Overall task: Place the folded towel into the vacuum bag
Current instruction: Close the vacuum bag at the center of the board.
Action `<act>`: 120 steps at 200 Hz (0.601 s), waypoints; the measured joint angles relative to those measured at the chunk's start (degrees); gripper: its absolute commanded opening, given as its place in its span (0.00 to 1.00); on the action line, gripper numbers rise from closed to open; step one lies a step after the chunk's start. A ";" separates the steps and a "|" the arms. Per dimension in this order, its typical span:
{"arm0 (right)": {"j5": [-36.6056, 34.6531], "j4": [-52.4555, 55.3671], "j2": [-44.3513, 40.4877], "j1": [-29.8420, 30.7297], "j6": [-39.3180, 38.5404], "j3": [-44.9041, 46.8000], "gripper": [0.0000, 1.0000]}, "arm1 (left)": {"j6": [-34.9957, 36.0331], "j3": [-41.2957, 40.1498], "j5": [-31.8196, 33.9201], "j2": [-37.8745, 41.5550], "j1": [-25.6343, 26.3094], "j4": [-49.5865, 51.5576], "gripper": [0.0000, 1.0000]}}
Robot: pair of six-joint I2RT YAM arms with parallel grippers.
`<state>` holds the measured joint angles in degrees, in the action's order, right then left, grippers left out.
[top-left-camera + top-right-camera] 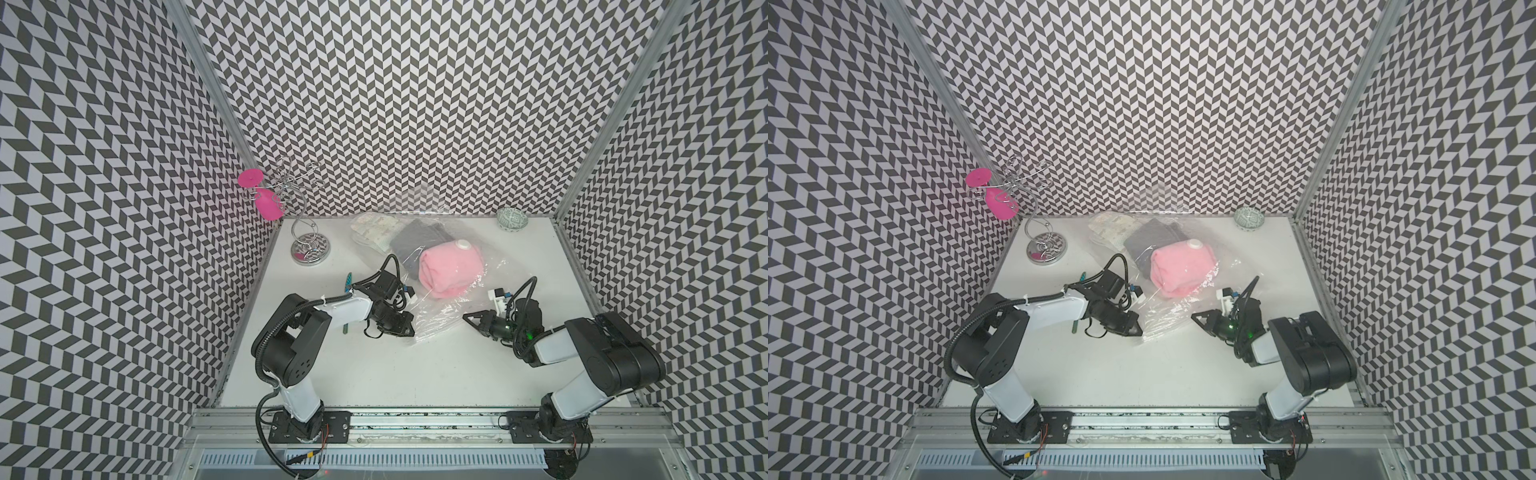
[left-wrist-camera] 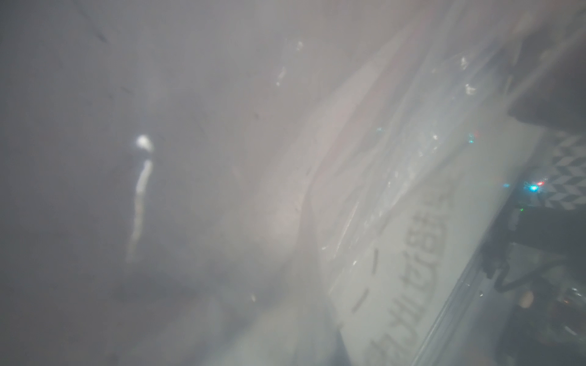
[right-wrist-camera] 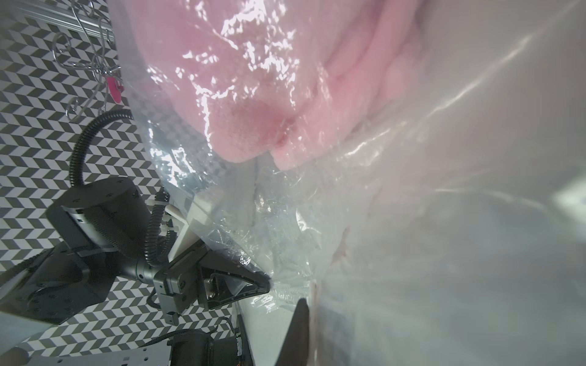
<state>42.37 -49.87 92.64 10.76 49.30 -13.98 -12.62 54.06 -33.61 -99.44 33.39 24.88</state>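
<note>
The vacuum bag (image 1: 440, 316) lies crinkled on the white table, its white valve cap (image 1: 464, 245) on top. A pink folded towel (image 1: 446, 270) sits inside it near the mouth, seen through the film in the right wrist view too (image 3: 247, 95). A grey towel (image 1: 415, 239) and a patterned one (image 1: 374, 230) lie deeper in. My left gripper (image 1: 410, 331) is shut on the bag's near left edge, plastic draped over it (image 3: 266, 282). My right gripper (image 1: 465, 317) is shut on the bag's near right edge, with one dark finger (image 3: 299, 329) showing. Film fogs the left wrist view.
A chrome wire stand (image 1: 305, 249) holding pink cups (image 1: 266, 205) stands at the back left. A small patterned bowl (image 1: 511, 219) sits at the back right. A teal object (image 1: 348, 282) lies beside my left arm. Patterned walls close in three sides of the table (image 1: 374, 374).
</note>
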 measured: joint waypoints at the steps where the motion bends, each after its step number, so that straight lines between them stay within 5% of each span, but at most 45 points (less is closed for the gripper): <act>1: -0.04 -0.04 0.02 0.00 0.11 0.00 0.09 | 0.00 0.00 0.00 0.00 0.00 0.00 0.00; 120: -3.39 -4.28 1.90 0.09 3.78 -0.52 0.16 | 0.17 0.17 0.11 -0.44 0.11 -0.44 0.00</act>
<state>38.98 -54.15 94.54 10.85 53.08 -14.50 -12.45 54.24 -33.50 -99.88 33.50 24.45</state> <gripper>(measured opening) 0.172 0.048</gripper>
